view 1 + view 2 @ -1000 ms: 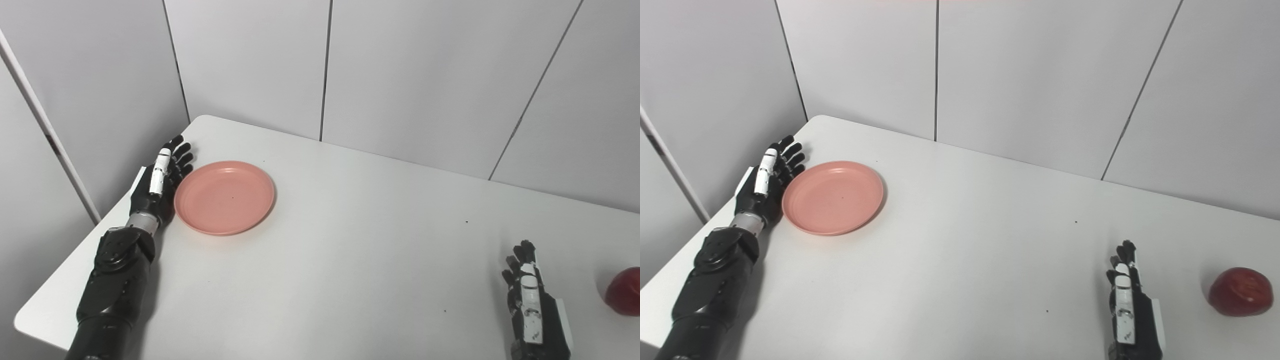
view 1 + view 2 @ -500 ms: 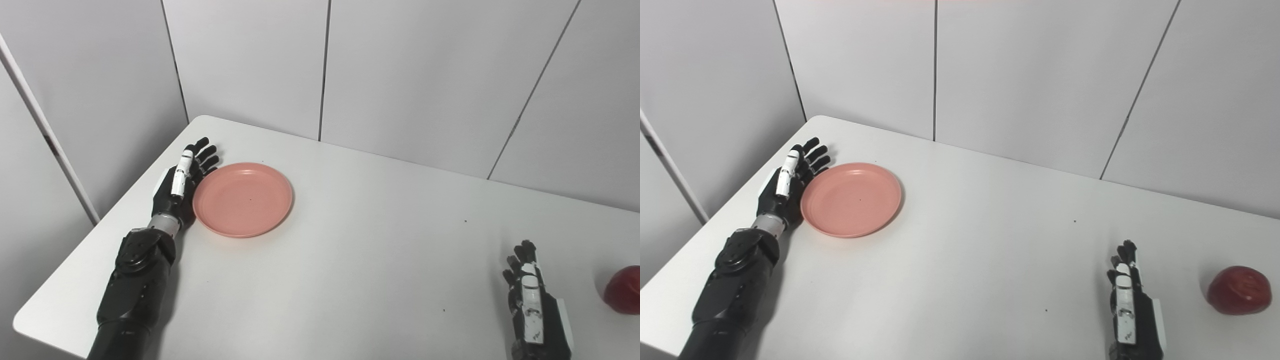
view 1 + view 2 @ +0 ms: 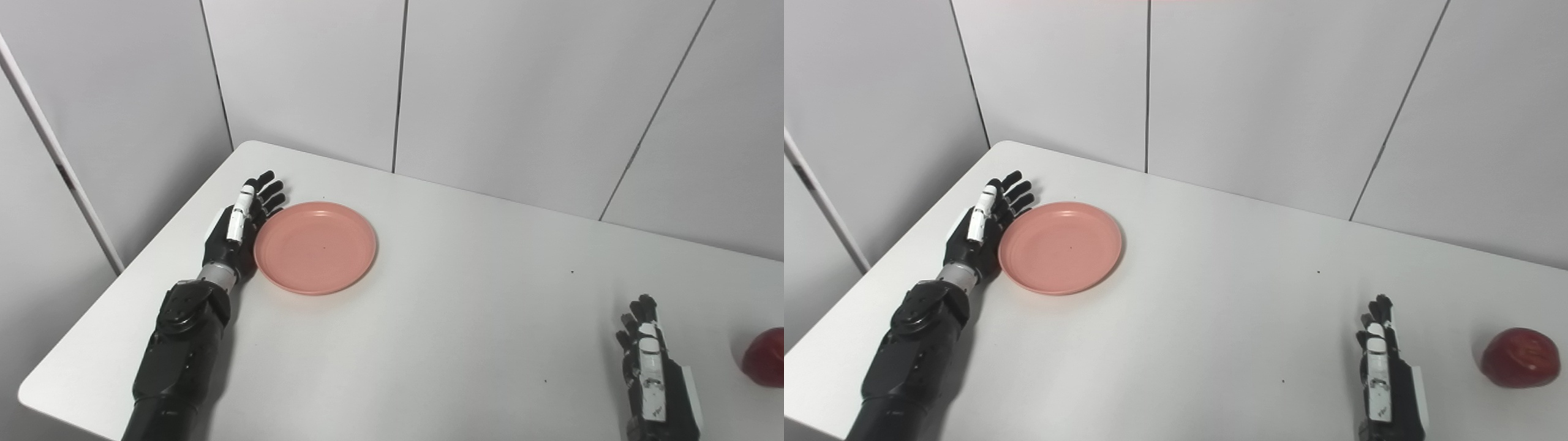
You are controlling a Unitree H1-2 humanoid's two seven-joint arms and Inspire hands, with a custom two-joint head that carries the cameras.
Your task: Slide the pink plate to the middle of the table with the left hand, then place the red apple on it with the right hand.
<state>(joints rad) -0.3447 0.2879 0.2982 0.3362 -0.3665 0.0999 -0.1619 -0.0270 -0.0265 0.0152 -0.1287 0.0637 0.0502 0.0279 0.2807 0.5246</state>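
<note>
The pink plate (image 3: 315, 248) lies flat and empty on the left part of the white table (image 3: 441, 318). My left hand (image 3: 236, 229) stands on edge against the plate's left rim, open, fingers straight and pointing away from me. The red apple (image 3: 1519, 358) rests on the table at the far right, cut by the picture's edge in the left eye view. My right hand (image 3: 1381, 367) lies open near the front edge, fingers extended, a hand's width left of the apple and not touching it.
Grey wall panels (image 3: 490, 92) rise close behind the table's far edge and along its left side. The table's left edge (image 3: 153, 257) runs just beside my left arm. Bare tabletop stretches between the plate and my right hand.
My left hand has pushed the plate to the right along the table, staying against its left rim. The right hand and the apple have not moved.
</note>
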